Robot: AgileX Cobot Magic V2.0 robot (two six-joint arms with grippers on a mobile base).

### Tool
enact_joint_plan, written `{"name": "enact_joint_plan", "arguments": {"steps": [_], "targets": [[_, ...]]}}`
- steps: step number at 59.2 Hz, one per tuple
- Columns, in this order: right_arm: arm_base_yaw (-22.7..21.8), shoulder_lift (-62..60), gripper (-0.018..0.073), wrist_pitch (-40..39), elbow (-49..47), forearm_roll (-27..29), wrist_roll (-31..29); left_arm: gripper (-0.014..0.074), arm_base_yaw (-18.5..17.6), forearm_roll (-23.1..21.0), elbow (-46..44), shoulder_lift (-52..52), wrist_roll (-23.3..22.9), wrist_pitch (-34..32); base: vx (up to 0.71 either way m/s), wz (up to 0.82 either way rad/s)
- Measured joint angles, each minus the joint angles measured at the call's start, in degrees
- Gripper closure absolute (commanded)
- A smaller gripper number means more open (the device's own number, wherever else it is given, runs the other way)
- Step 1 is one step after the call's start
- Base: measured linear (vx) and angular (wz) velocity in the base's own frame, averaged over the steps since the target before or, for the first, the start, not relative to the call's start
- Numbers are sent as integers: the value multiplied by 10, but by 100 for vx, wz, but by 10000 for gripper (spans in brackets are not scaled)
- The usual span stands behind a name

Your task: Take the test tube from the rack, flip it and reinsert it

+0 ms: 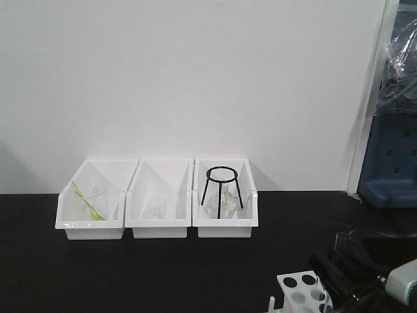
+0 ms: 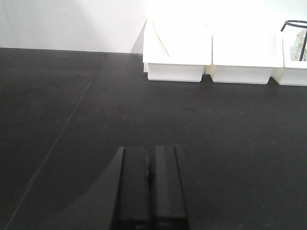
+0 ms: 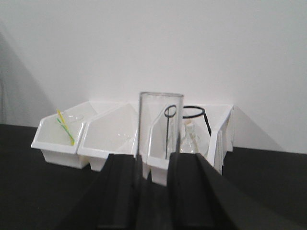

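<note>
Two grippers; the right gripper [image 3: 153,165] squeezes the test tube [image 3: 160,124], standing up; the left gripper [image 2: 149,177] is pressed together above the black table [image 2: 72,120].

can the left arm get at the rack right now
Probably not easily. The rack sits by the right arm, whose gripper holds the tube; the left gripper, shut, looks over table with no rack in view.

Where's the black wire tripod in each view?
Front: tripod near centre, in the rightmost bin.
Left wrist: tripod in the top-right corner, cut by the frame edge.
Right wrist: tripod just right of the gripped test tube.
Shared landmark: yellow-green sticks in the leftmost bin.
</note>
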Motion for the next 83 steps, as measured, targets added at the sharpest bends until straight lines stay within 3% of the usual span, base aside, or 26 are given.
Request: {"name": "enact_joint_plan", "arguments": {"steps": [22,69,83], "targets": [[0,-15,568,-3,-23,-2,5,603,0,0,0,0,0,0,0,0],[0,103,568,-4,-26,-28,3,603,0,0,0,0,0,0,0,0],[0,125,568,-4,-26,-61,-18,603,0,0,0,0,0,0,0,0]]}}
